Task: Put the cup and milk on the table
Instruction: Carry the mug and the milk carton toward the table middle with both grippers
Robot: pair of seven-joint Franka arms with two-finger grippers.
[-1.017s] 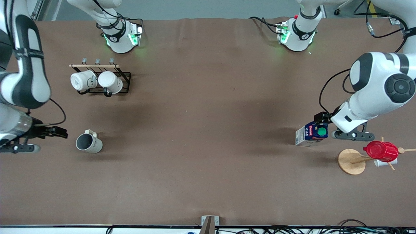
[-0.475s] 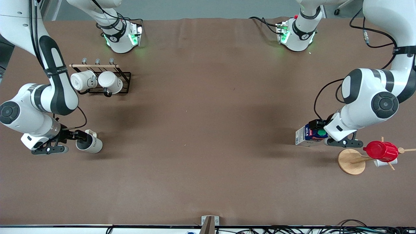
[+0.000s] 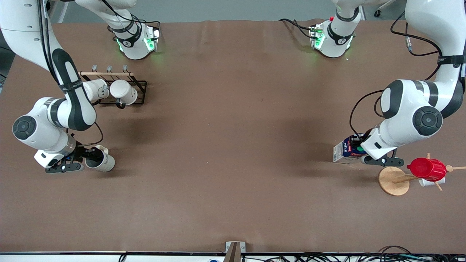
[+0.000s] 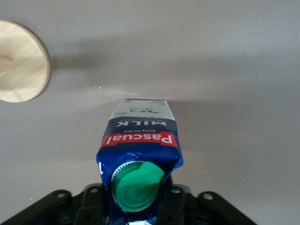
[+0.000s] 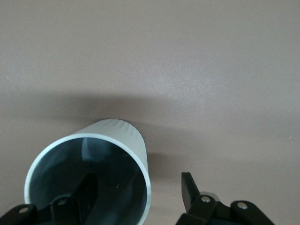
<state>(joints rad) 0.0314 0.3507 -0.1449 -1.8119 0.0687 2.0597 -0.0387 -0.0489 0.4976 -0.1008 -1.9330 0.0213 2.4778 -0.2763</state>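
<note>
Moved: right tool closed in from the left edge onto the cup; left tool dropped lower over the milk.
Right tool: spread, one finger inside cup, other finger outside the wall, rim between, not clamped.
Left tool: fingers either side of milk top by green cap; grip state cannot tell.
Cup: on worktop, left of frame, below mug rack.
Milk: right of frame, just above-left of wooden stand with red cup.
</note>
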